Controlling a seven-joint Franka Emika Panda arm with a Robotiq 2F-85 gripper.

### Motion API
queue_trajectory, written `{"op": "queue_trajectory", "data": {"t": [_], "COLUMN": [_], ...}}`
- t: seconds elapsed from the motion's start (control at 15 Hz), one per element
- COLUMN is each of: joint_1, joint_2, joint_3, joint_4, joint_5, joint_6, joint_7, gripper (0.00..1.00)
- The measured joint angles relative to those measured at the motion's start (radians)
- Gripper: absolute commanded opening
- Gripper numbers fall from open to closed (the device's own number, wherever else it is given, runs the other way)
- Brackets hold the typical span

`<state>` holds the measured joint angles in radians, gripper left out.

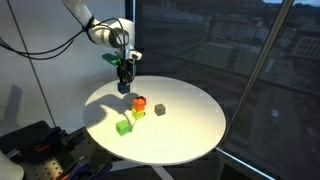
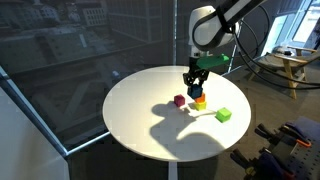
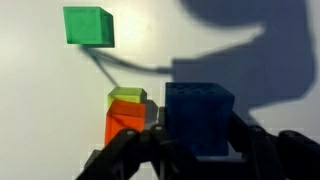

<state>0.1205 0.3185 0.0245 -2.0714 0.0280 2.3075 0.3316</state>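
my gripper (image 3: 200, 140) is clamped on the blue block (image 3: 200, 105), holding it above the round table (image 1: 190, 130), near the orange block (image 3: 125, 125) that touches a yellow block (image 3: 128, 96); the green block (image 3: 88, 26) lies apart.

arm (image 1: 92, 27) comes in from above, wrist bent down, hand (image 1: 124, 84) pointing straight down, fingers clamped partway in a grip.

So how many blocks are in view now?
5. Blue block in the gripper; orange block and yellow block together close by; green block and dark block apart on the table. Others may hide behind the gripper.
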Motion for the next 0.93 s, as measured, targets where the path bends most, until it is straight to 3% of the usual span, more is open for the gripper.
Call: {"op": "queue_trajectory", "data": {"t": [0.93], "joint_1": [-0.047], "joint_2": [-0.006], "joint_3": [-0.046], "joint_4": [0.001], "joint_5": [0.000], "joint_6": [-0.019], "joint_7": [0.000], "gripper": [0.31]}}
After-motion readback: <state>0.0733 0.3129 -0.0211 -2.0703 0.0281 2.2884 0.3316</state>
